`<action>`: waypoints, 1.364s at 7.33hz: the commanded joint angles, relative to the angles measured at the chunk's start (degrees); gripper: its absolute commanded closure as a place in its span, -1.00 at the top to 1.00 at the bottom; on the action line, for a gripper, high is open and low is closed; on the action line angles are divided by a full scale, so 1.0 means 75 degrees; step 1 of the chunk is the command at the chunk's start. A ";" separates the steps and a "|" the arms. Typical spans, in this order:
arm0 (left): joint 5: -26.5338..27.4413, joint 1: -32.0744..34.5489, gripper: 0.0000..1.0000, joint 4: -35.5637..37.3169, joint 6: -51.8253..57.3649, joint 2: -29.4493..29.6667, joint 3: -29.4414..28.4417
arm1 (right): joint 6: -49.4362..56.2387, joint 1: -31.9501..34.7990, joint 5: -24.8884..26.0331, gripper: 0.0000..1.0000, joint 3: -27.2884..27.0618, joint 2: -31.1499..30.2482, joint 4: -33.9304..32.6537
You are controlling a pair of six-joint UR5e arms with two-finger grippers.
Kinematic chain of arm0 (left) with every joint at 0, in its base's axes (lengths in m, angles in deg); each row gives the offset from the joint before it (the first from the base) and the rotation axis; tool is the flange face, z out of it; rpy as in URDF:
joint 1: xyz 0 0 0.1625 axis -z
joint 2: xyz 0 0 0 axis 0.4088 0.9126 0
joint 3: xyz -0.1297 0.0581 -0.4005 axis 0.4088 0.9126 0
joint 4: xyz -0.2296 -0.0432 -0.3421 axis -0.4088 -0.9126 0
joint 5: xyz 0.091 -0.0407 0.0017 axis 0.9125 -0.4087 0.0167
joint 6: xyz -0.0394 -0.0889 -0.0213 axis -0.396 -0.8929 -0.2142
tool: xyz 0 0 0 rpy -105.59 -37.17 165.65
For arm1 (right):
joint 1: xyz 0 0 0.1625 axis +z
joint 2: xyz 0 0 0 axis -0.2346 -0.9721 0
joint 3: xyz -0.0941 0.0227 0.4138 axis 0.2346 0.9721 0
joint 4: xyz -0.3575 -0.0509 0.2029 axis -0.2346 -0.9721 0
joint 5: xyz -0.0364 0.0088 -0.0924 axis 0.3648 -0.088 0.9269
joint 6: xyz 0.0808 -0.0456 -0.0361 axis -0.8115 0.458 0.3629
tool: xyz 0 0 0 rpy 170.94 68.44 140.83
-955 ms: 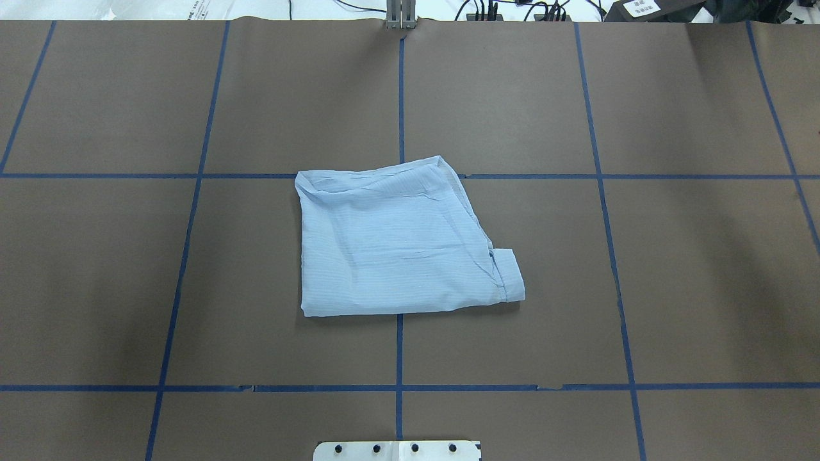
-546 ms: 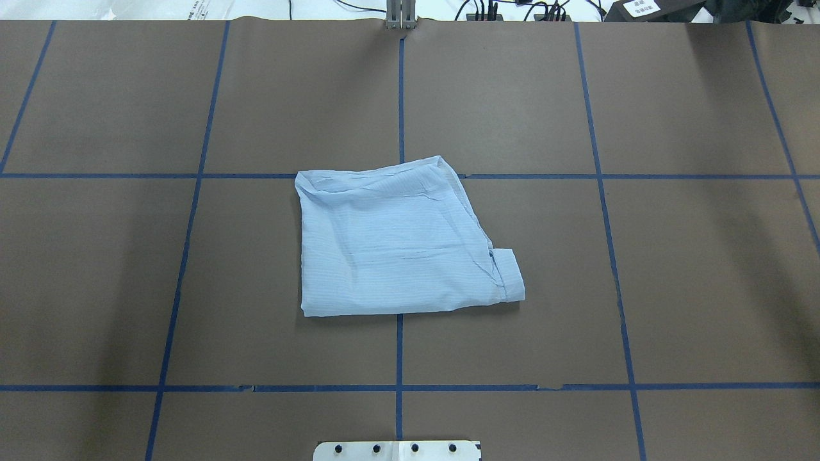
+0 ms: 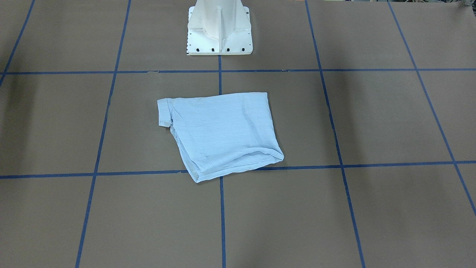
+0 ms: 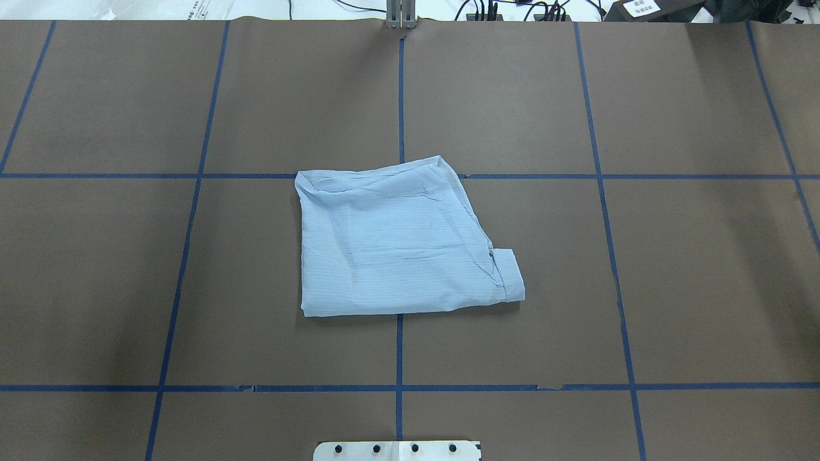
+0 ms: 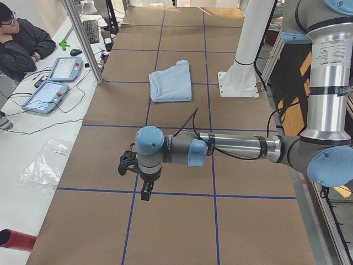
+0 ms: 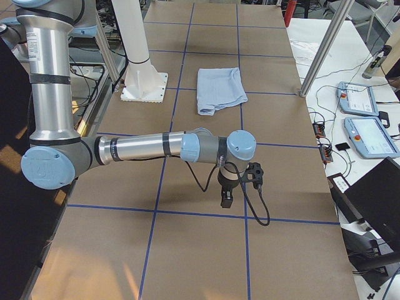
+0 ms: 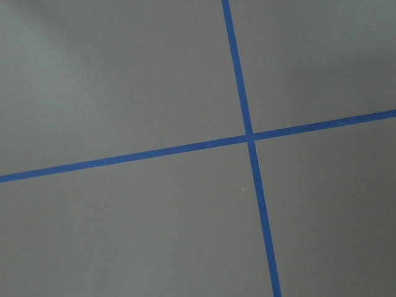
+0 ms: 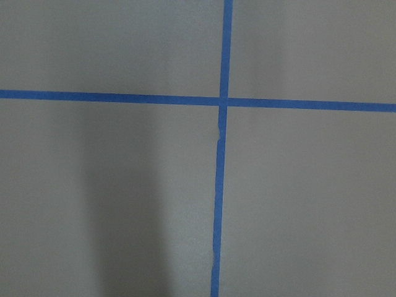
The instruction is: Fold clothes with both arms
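The light blue striped shirt lies folded into a rough square at the middle of the table, a cuff sticking out at its near right corner. It also shows in the front view and both side views. My left gripper hangs over the table far to the shirt's left; I cannot tell if it is open. My right gripper hangs far to the shirt's right; I cannot tell its state either. Both wrist views show only brown cover and blue tape.
The table is covered in brown paper with a blue tape grid. The white pedestal base stands at the robot's side of the table. A person and two tablets are beyond the far edge.
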 commanded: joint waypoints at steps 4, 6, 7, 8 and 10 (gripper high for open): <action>-0.0050 -0.0063 1.00 0.0210 0.0197 -0.0440 0.0164 | 0.0019 0.0234 -0.0356 1.00 0.0234 -0.0340 0.0015; -0.0050 -0.0063 1.00 0.0197 0.0185 -0.0440 0.0164 | 0.0019 0.0398 -0.0356 1.00 0.0071 -0.0305 0.0026; -0.0061 -0.0063 1.00 0.0197 0.0185 -0.0440 0.0176 | 0.0019 0.0422 -0.0356 1.00 0.0035 -0.0340 0.0026; -0.0050 -0.0063 1.00 0.0186 0.0197 -0.0440 0.0164 | 0.0030 0.0434 -0.0356 1.00 0.0046 -0.0421 0.0026; -0.0073 -0.0063 1.00 0.0186 0.0197 -0.0440 0.0164 | 0.0019 0.0434 -0.0344 1.00 0.0046 -0.0422 0.0026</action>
